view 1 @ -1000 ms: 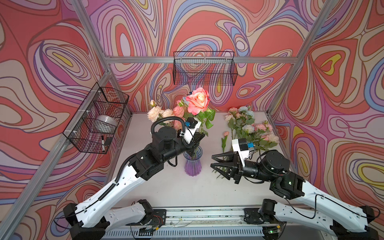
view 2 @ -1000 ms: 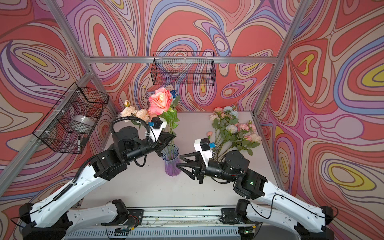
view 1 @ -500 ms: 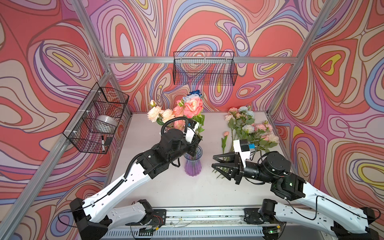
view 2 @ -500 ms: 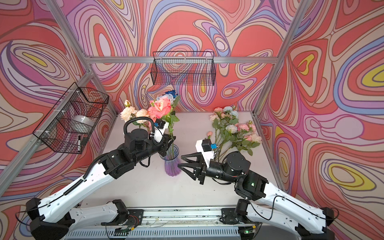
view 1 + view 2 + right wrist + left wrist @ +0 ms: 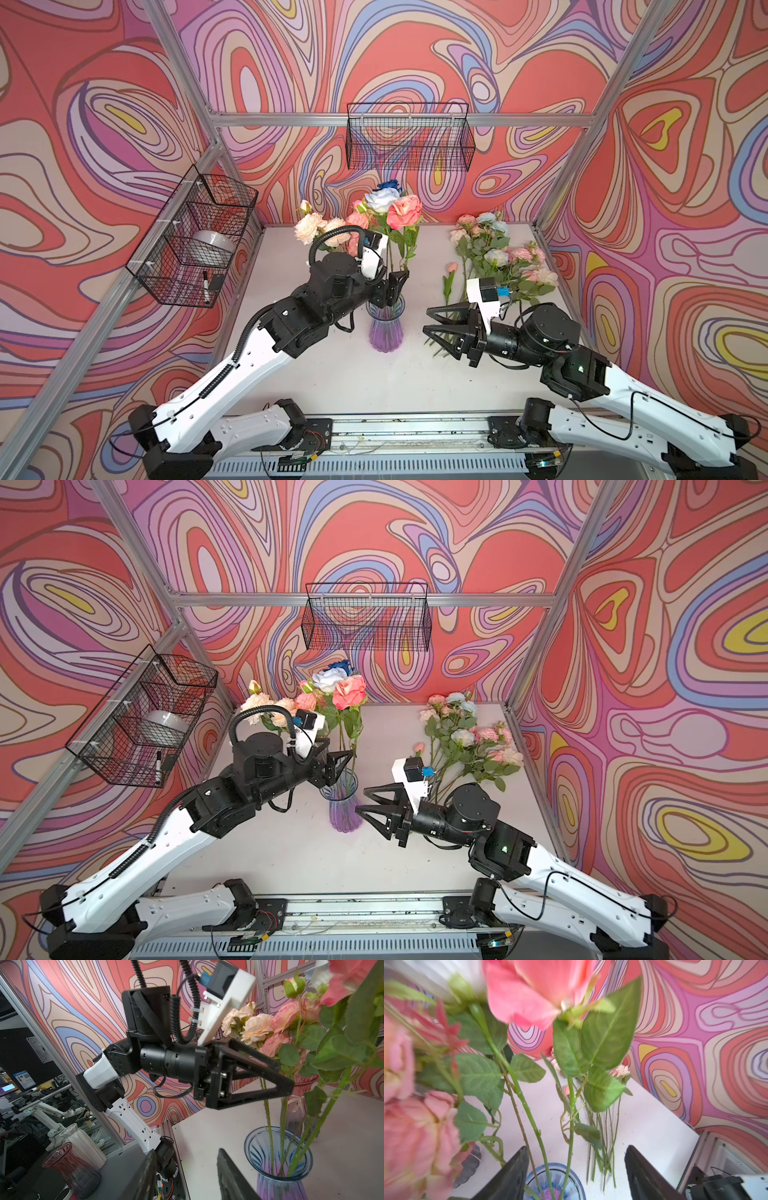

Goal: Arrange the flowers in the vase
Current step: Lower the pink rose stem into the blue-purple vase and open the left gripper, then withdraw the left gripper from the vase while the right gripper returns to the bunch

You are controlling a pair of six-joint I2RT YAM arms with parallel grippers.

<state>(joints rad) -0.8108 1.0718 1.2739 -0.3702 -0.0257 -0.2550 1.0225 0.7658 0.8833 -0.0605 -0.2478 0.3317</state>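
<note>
A purple-and-blue glass vase (image 5: 385, 332) stands near the middle of the tabletop (image 5: 332, 374) with several stems in it, among them a pink rose (image 5: 404, 211), a pale blue-white rose (image 5: 380, 200) and a dark blue bloom (image 5: 390, 184). The left end effector (image 5: 576, 1148) is open just above the vase mouth, with its jaws wide on either side of the stems.

Toward the back left corner, a second vase (image 5: 299, 1103) of pinkish glass stands behind the first vase's peach and pink blooms (image 5: 320, 226); I cannot count them.

Other flowers (image 5: 494, 257) lie loose in one heap by the right edge, toward the back right corner, too tangled to count. The right end effector (image 5: 427, 319) hovers just right of the vase, over the heap's stem ends, with its jaws apart and empty.

A wire basket (image 5: 166, 286) on the left wall holds one pale roll (image 5: 214, 241), one marker (image 5: 205, 286) and one small black item (image 5: 216, 282). A second wire basket (image 5: 409, 141) hangs on the back wall.
</note>
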